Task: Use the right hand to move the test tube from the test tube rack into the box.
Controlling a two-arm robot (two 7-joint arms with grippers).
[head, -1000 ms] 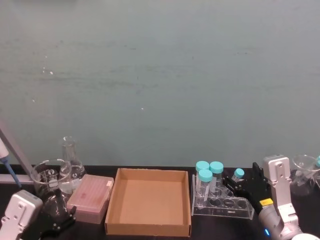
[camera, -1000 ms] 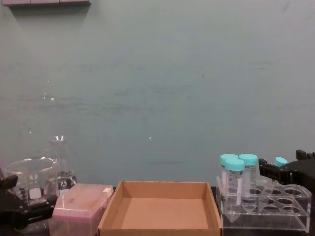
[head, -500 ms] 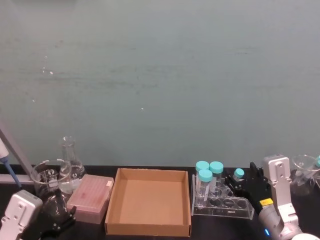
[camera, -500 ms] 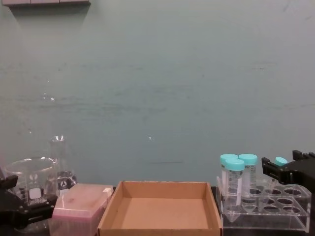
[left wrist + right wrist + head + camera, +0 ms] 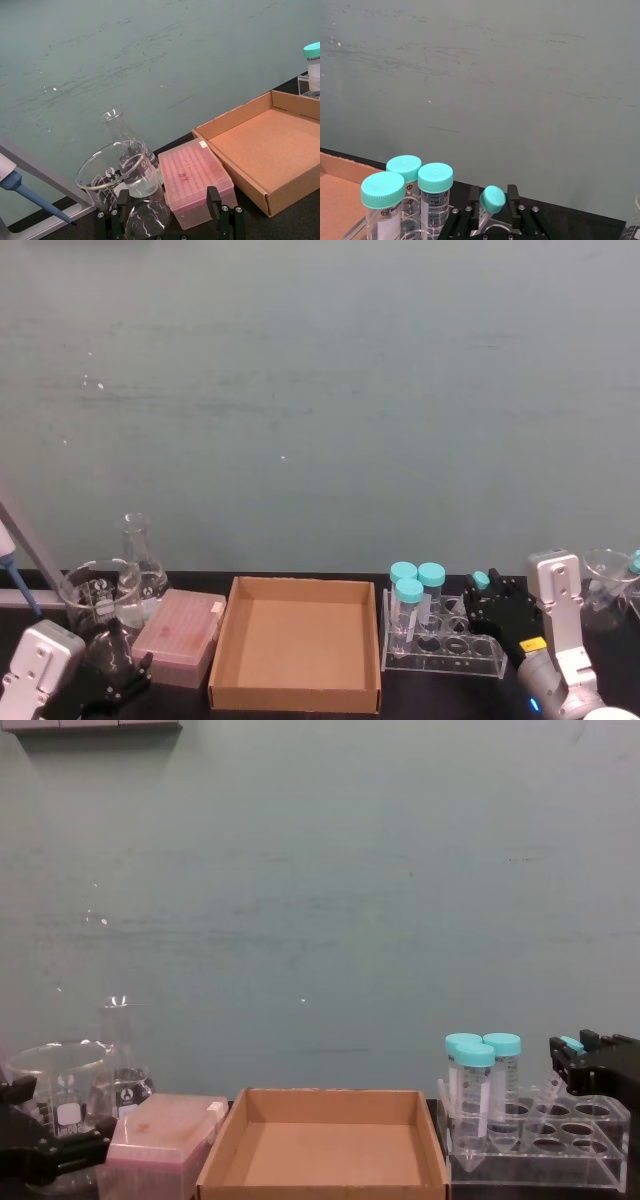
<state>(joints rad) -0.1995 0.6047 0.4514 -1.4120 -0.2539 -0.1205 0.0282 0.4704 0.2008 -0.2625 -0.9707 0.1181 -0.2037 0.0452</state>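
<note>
3 wide-capped tubes (image 5: 410,589) between test tube (image 5: 481,580) (seemingly in right hand (image 5: 486,598)) and box (image 5: 296,696)

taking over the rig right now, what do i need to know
Left gripper: parked at the table's left edge by the beaker, jaws open.
Right gripper: at the right end of the rack, around the tube just under its cap; a firm grip can't be confirmed.
Tube: tilted, its tip down in a rack hole.
Box: empty, just left of the rack.
Done: the right gripper has reached the tube.
Left: lift the tube out of the rack, carry it left over the box, and set it inside.
</note>
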